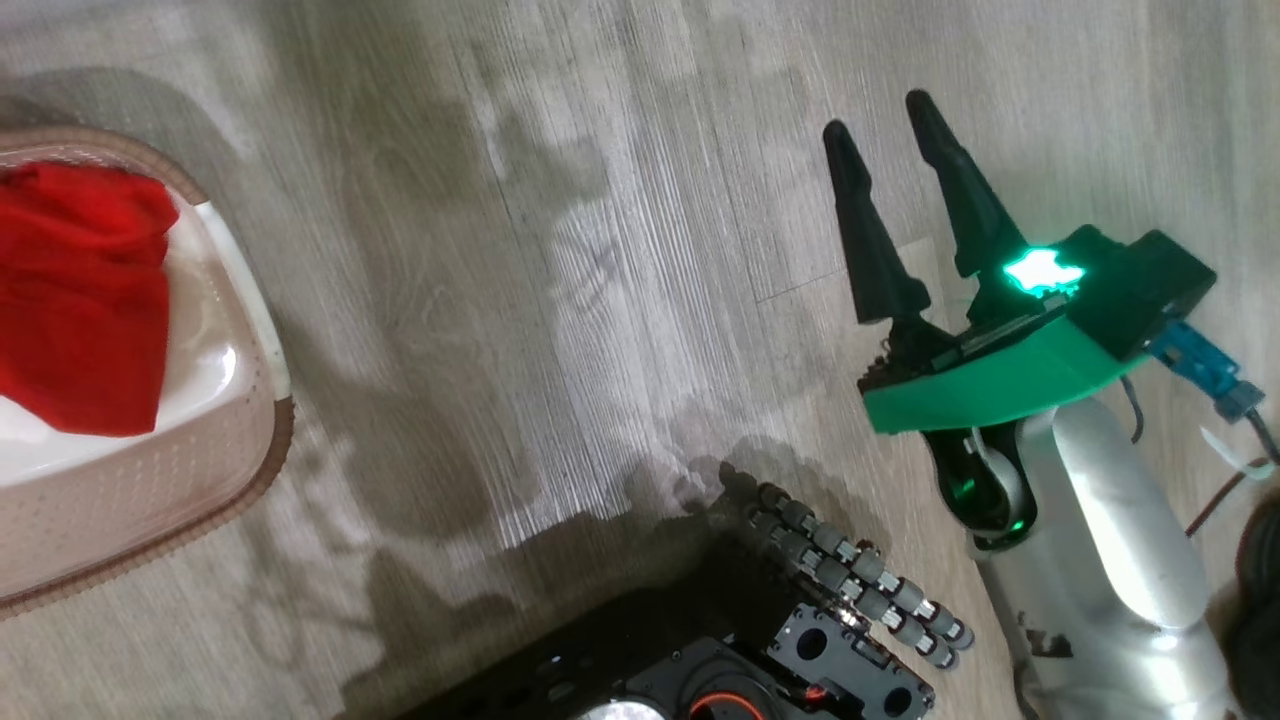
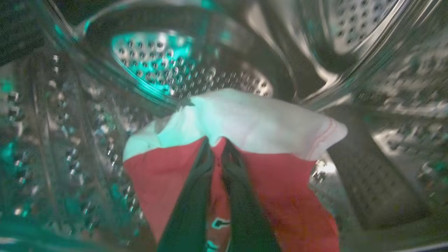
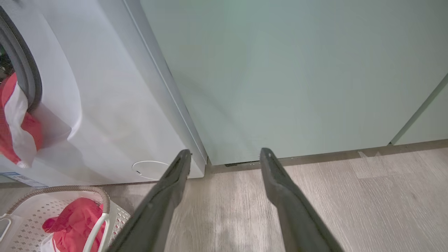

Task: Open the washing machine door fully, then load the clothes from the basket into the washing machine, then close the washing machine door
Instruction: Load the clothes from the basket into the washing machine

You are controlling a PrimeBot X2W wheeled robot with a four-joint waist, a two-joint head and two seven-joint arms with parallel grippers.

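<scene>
In the left wrist view my left gripper (image 2: 216, 140) is inside the steel drum (image 2: 157, 66) of the washing machine (image 3: 115, 105), shut on a red garment with white trim (image 2: 280, 196). From the right wrist view that garment (image 3: 14, 115) hangs at the grey gasket (image 3: 24, 70) of the opening. More red clothes (image 1: 80, 300) lie in the cream basket (image 1: 150, 480), which stands on the floor at the left. My right gripper (image 1: 878, 115) hovers open over bare floor, well right of the basket, holding nothing. The washing machine door is out of view.
A pale green cabinet (image 3: 280, 70) stands right of the washer, directly ahead of my open right gripper (image 3: 225, 151). The basket (image 3: 59, 189) with red clothes (image 3: 73, 220) sits below the washer front, near a small round white flap (image 3: 150, 169). My dark base (image 1: 700, 660) fills the lower middle.
</scene>
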